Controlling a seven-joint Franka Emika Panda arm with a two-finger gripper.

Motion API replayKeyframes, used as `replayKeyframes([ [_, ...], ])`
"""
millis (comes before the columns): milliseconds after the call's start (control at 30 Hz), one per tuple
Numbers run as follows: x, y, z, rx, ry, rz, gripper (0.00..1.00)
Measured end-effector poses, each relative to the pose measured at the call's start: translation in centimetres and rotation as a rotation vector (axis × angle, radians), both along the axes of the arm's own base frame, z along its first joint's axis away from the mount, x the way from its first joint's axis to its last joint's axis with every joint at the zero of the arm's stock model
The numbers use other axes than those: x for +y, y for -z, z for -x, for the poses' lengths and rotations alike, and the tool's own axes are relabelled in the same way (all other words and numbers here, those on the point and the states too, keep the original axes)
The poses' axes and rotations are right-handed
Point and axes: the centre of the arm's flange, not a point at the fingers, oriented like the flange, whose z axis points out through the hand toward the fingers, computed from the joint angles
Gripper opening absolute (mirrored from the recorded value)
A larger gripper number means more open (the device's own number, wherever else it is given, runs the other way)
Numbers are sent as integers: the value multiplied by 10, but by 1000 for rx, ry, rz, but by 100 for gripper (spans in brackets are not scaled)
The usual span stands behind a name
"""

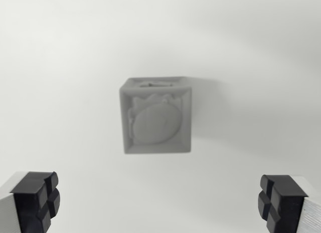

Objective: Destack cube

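Clearly, left finger: the black pad (36,200) is sitting at the wrist view's lower left, touching nothing.
Cube: the grey cube (156,115) is lying on the white tabletop (60,67) mid-frame, well ahead of the fingers; it is looking blurred, and whether a second cube is sitting beneath it I cannot tell.
Handling: it is looking stiff, light and matt, likely a hollow print, so it is probably gripping well without crushing.
Hold: the plain left and right outer walls are offering the best purchase, away from the recessed faces.
Facing: its sunken face with a raised oval relief is turning toward the camera.
Long axis: none is showing; the sides are looking equal.
Right finger: the black pad (280,203) is mirroring the left.
Hand: the hand (158,203) is spreading wide, empty.
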Motion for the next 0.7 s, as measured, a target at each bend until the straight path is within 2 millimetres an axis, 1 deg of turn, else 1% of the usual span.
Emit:
replayKeyframes([
  [233, 0, -31, 1, 0, 0, 0, 100],
  [700, 0, -86, 0, 0, 0, 1, 100],
])
